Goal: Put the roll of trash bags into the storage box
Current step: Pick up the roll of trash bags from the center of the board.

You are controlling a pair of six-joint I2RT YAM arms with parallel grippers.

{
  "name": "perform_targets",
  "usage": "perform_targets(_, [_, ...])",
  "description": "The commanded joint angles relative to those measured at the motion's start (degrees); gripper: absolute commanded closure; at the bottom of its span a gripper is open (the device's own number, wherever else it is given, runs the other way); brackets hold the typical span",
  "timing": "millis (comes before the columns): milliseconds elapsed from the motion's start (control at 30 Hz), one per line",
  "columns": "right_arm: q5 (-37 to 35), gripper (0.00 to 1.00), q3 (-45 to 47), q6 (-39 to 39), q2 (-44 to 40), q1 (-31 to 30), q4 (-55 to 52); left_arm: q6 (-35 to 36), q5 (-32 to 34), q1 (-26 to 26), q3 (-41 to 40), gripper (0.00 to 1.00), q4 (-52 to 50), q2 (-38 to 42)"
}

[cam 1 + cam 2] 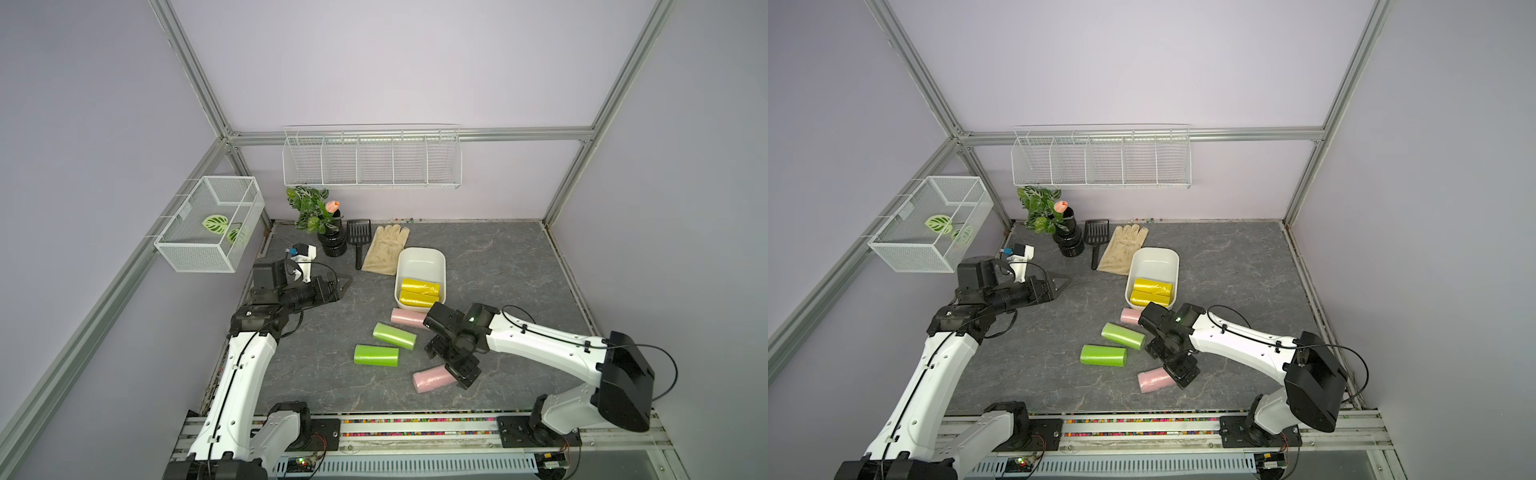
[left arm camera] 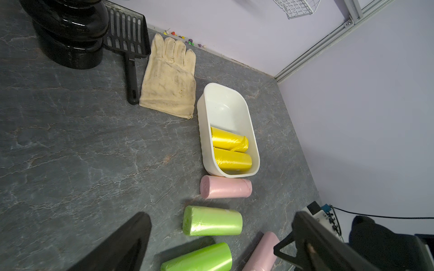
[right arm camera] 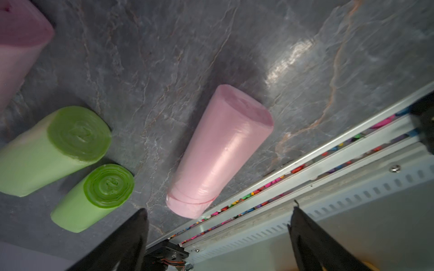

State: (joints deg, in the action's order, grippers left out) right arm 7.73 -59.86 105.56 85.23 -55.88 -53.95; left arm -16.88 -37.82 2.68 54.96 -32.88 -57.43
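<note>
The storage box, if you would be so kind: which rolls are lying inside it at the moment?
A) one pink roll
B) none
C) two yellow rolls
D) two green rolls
C: in a top view, two yellow rolls lie side by side inside the storage box.

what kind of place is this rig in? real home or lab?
Likely a lab test cell, not a home: aluminium frame with plain walls around the table, left arm and right arm mounted on a front rail, and staged household props: trash bag rolls, scoop, glove.
</note>
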Motion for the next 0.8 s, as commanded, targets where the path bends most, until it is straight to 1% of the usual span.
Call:
perform_targets(0, [0.5,0.07,3.03,2.98,1.99,-0.85,7.08,0.02,-0.82,0.48,-0.6,0.0,0.45,0.7])
perform_targets(100, [-0.17,0.08,4.35,4.78,3.08,-1.79,9.41,0.02,-0.93,0.66,-0.64,0.0,0.41,0.6])
perform_targets(300, [-1.13,0.07,3.36,4.76,5.53,-1.22,8.43,0.06,-0.76,0.66,-0.55,0.0,0.36,0.65])
perform_targets(500, [-1.16,0.13,7.74,7.73,5.72,-0.86,16.54,0.12,-0.76,0.66,-0.6,0.0,0.36,0.53])
perform_targets(633, [-3.12,0.12,5.83,6.82,6.66,-0.8,15.46,0.19,-0.67,0.66,-0.64,0.0,0.32,0.59])
perform_targets(767, [-2.57,0.13,5.69,6.72,7.91,-0.62,15.32,0.12,-0.59,0.66,-0.53,0.0,0.36,0.56])
